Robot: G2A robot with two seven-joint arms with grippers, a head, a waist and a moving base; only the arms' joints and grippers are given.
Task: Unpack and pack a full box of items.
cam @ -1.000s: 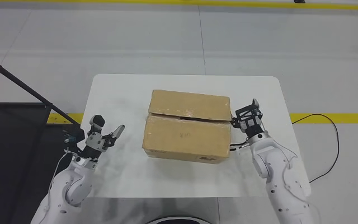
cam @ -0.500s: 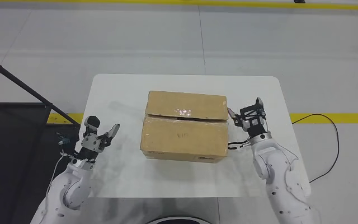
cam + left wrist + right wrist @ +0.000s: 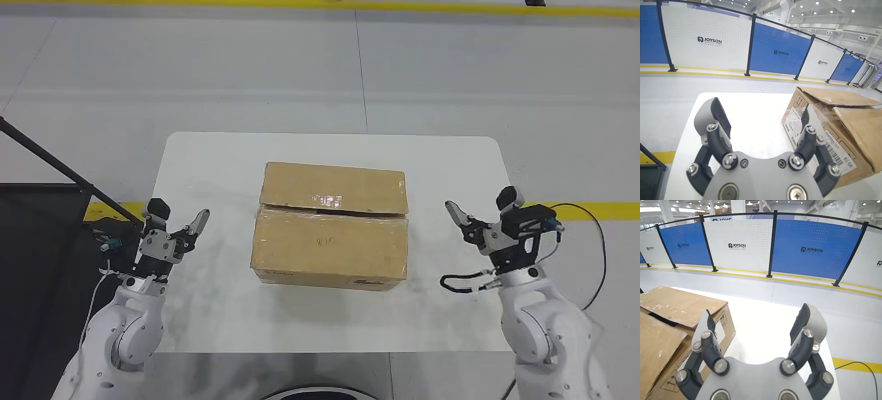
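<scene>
White table [image 3: 200, 170]; blk cable [image 3: 854, 362] on floor nr yellow line [image 3: 610, 211]; fence panels [image 3: 795, 247].

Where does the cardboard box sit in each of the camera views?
Top view: cardboard box in the middle of the white table.
Left wrist view: box beside the open left gripper, flaps slightly raised.
Right wrist view: box beside the open right gripper.
Shared landmark: the white table under the box.

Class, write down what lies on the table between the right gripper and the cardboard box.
Nothing: the stretch of white table between the right gripper and the cardboard box is bare, as the top view shows.
</scene>
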